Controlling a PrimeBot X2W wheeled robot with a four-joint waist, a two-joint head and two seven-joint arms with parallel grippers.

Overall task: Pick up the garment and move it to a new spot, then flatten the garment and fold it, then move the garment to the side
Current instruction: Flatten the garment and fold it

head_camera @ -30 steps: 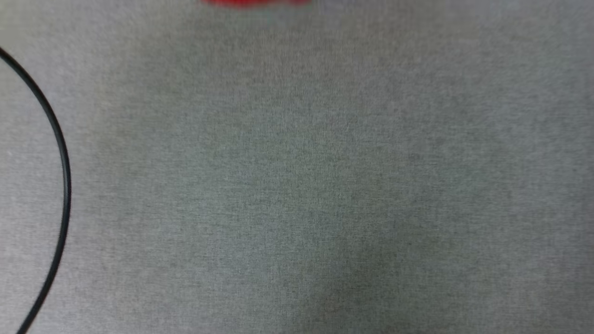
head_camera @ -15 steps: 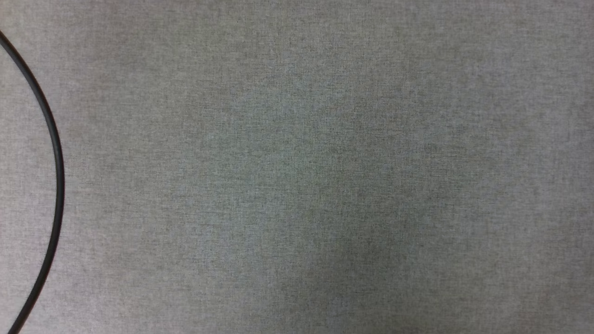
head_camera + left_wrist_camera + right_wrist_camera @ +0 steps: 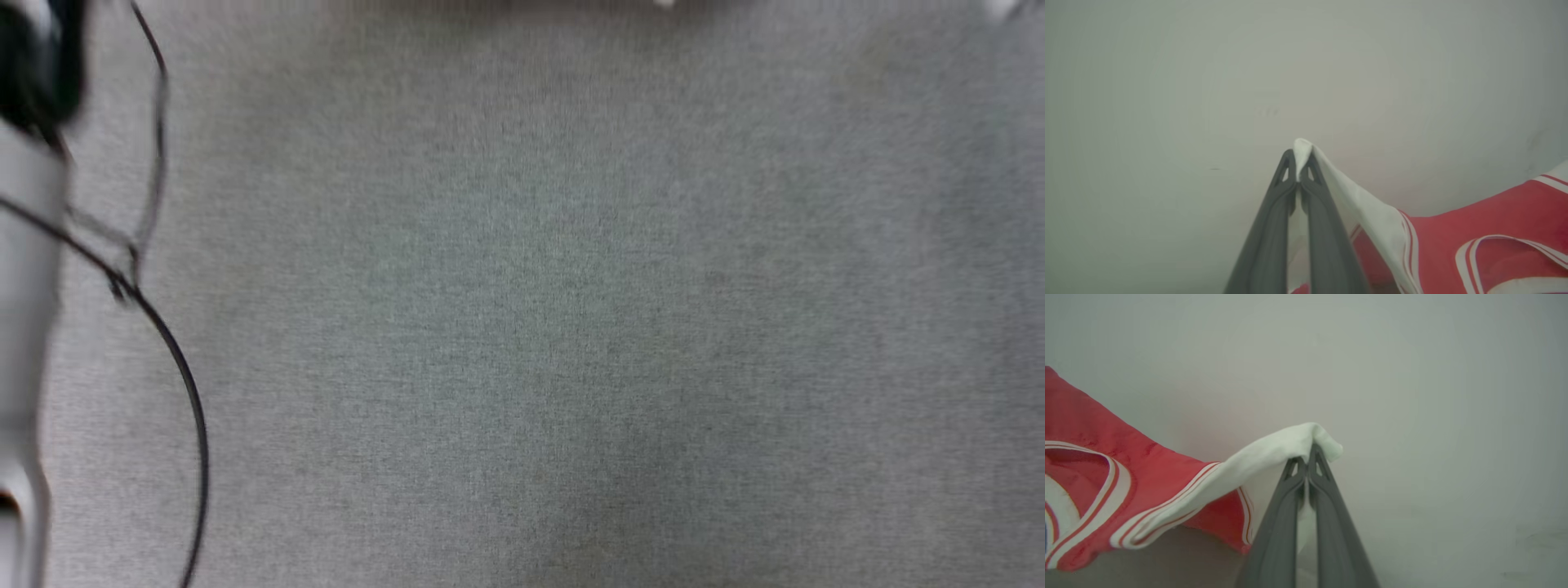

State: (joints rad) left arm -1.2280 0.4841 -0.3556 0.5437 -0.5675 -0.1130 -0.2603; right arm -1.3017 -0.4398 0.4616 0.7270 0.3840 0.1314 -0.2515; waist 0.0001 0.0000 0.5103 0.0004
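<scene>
Dark fingers of the left gripper [image 3: 1298, 159] clamped on a white sleeve of the red jersey-style T-shirt [image 3: 1457, 228], right gripper [image 3: 1310, 451] fingers likewise pinching white fabric, shirt slung between them, grey woven table [image 3: 571, 327] beyond, thin black cable [image 3: 200, 425] at left.

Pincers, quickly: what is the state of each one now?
Left pincer: closed on white cloth of the garment.
Right pincer: closed on white cloth of the garment.

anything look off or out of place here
Nothing looks damaged. The left gripper and right gripper each pinch a white sleeve tip of the red jersey, which sags between them. The one stray item is a black cable looping at the left of the head view.
</scene>
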